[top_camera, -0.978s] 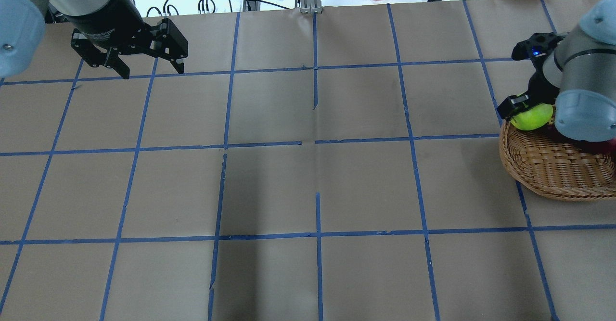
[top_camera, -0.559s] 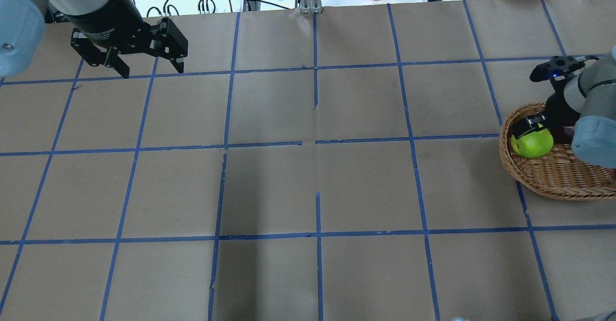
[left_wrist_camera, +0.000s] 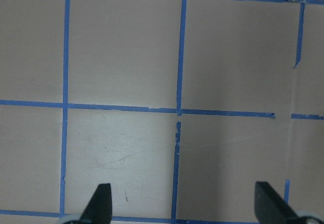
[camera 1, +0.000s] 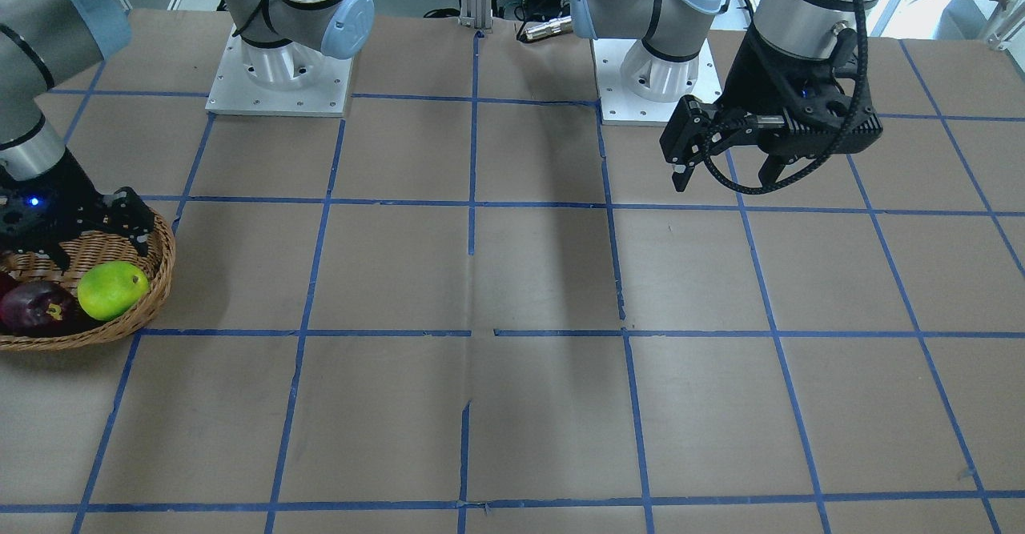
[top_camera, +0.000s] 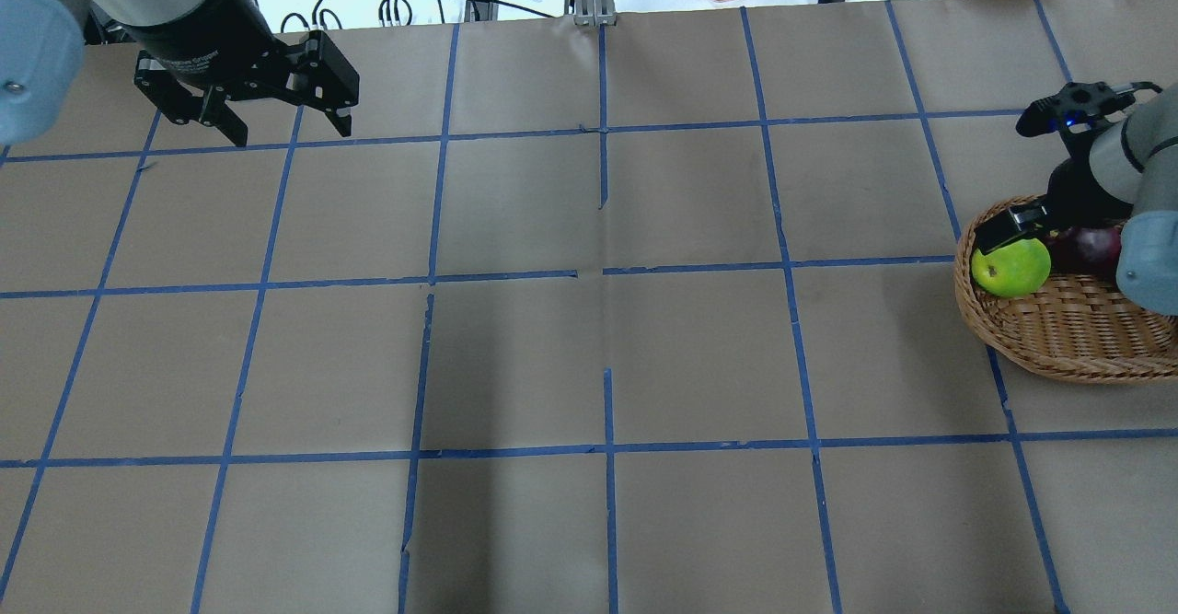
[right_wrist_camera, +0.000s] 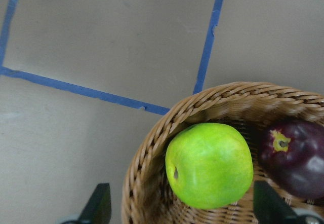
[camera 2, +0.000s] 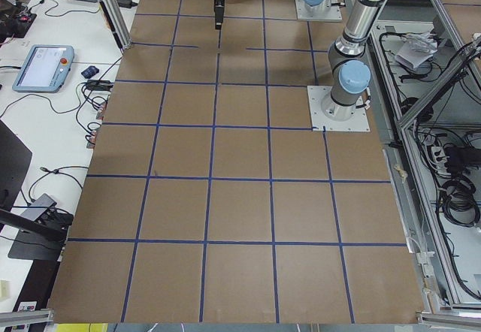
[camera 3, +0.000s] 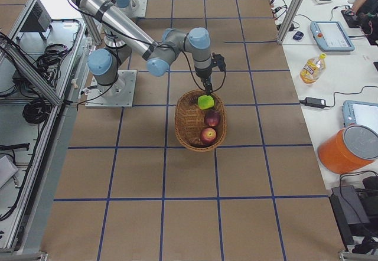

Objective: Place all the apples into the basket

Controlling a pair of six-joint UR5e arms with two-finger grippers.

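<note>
Resting in the basket (top_camera: 1058, 342) directly under the wide-spread, empty right gripper (right_wrist_camera: 183, 204): green apple (top_camera: 1010, 268), maroon apple (top_camera: 1091, 248) just beside it, red apple (camera 3: 208, 135) beyond; well apart across the table (top_camera: 607, 365), left gripper (top_camera: 293, 135) also spread wide, holding nothing.

Seen from overhead, the worktop (top_camera: 598, 356) gives open passage from centre round to 6 and 9 o'clock. At 3 o'clock the basket (top_camera: 1058, 365) (green apple (top_camera: 1010, 267) and maroon apple (top_camera: 1091, 248) inside) sits under the spread right hand (camera 1: 96, 246). The left hand (top_camera: 293, 135) hangs at 10 o'clock.
</note>
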